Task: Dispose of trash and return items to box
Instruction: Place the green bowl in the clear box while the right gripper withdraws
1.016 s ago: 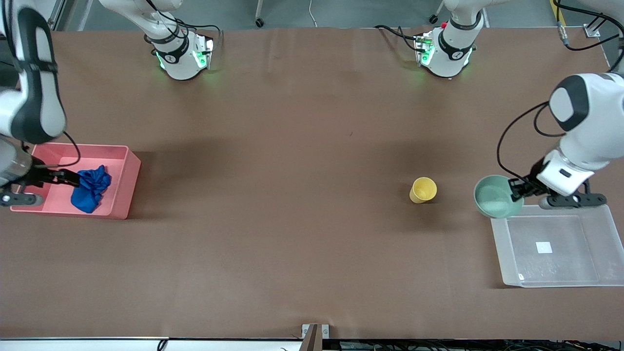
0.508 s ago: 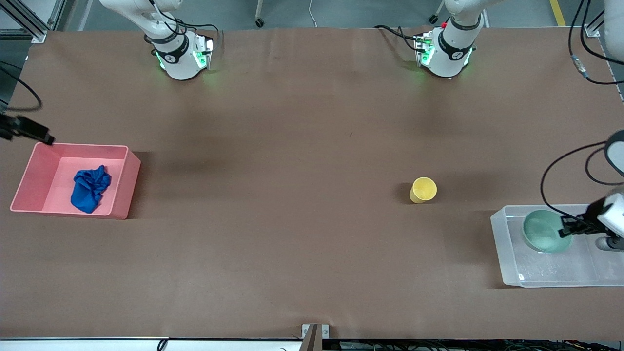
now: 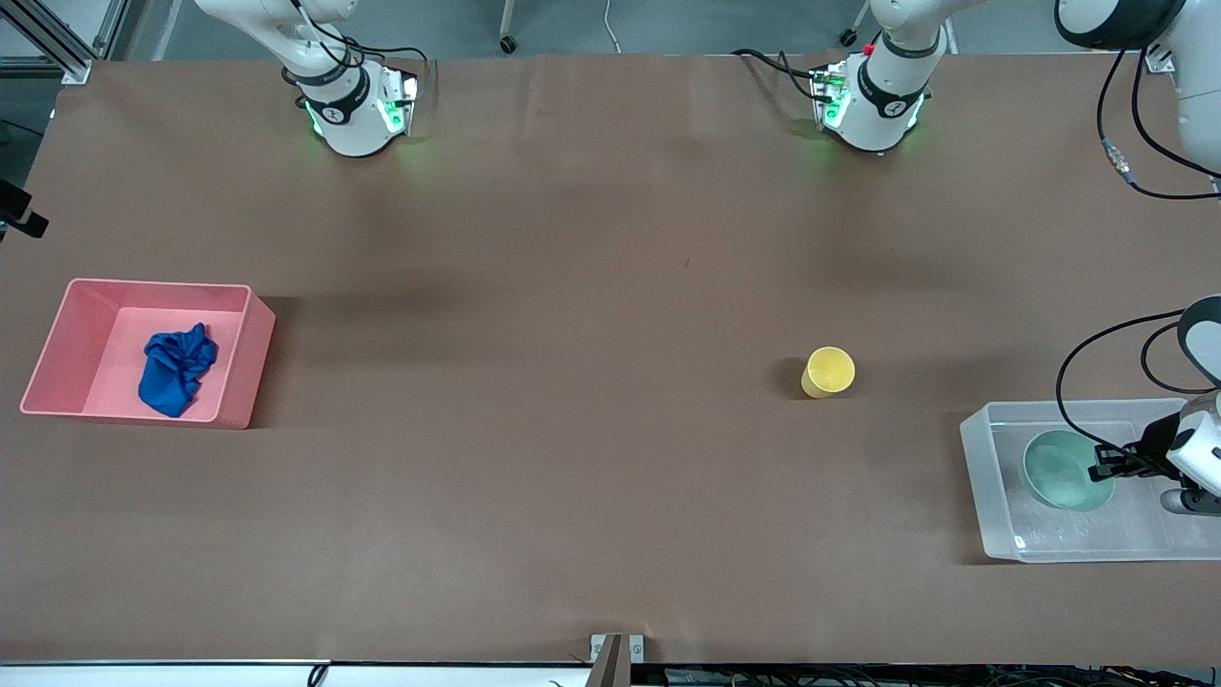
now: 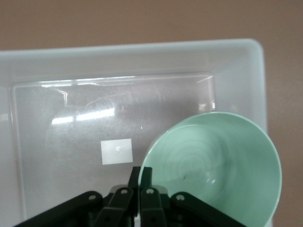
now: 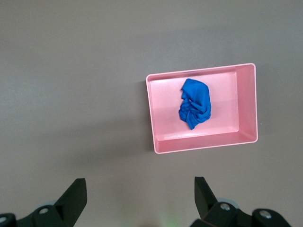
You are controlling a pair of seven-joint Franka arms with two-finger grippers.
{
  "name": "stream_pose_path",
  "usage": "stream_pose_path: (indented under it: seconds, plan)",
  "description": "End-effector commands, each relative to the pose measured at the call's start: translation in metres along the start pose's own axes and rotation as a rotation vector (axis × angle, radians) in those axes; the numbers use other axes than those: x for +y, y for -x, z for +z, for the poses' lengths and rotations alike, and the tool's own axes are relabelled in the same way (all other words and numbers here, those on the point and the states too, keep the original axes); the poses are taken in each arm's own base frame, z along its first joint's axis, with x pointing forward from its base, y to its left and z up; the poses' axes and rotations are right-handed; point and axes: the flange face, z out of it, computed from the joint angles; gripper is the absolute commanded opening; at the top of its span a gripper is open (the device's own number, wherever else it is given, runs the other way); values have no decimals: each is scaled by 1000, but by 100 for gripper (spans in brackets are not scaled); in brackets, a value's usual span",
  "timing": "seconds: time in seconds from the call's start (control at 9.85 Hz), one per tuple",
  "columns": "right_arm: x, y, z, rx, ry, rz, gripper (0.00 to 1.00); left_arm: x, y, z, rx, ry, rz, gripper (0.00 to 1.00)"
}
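The left gripper [image 3: 1102, 462] is holding the mint-green bowl [image 3: 1066, 468] by its rim inside the clear box [image 3: 992, 530], its jaws clamped together on the thin wall of the bowl. In the left wrist view the bowl [image 4: 220, 172] is sitting just ahead of the jaws and a little to one side, over the box floor [image 4: 66, 137] and close to the box's end wall toward the middle of the tabletop, with the white sticker [image 4: 116, 151] showing beside it.

The step in hand looks like setting the bowl down in the box. To do it well, the bowl should be resting flat on the box floor before the jaws part; whether it is touching the floor yet I cannot tell. The jaws should part fully, then rise straight up, since a sideways pull could drag the rim and tip the bowl or shove the light box.

The yellow cup [image 3: 827, 371] is standing on the tabletop [image 3: 572, 382], well apart from the left jaws toward the right arm's end, and is probably next to go in.

The right gripper [image 5: 139, 196] is waiting high over the tabletop with its jaws wide apart and empty; ahead of them the blue cloth wad [image 5: 194, 103] is lying inside the pink bin [image 5: 203, 144], so the trash part appears done.
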Motion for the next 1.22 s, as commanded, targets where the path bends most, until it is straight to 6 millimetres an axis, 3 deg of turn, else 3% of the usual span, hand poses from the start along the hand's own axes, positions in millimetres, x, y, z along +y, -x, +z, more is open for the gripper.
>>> stream_pose_path:
  seconds: [0.0,0.51,0.61,0.71,0.91,1.02,1.12]
  plan:
    - [-4,7,10,11,-21,9,100,-17,5,43,-16,-9,-18,0]
    - [-11,6,7,20,-7,0,100,-48,26,81,10,-42,-41,2]
    - [-10,7,5,25,-6,1,100,-48,27,84,9,-41,-47,9]
    - [-11,7,5,25,-7,0,100,-46,30,88,1,-37,-55,29]
    - [-11,7,5,25,-7,0,100,-44,27,80,10,-41,-53,96]
    - [-11,7,5,24,-7,0,100,-35,18,62,30,-43,-43,100]
    - [-11,7,5,24,-7,0,100,-23,11,24,50,-55,-25,100]
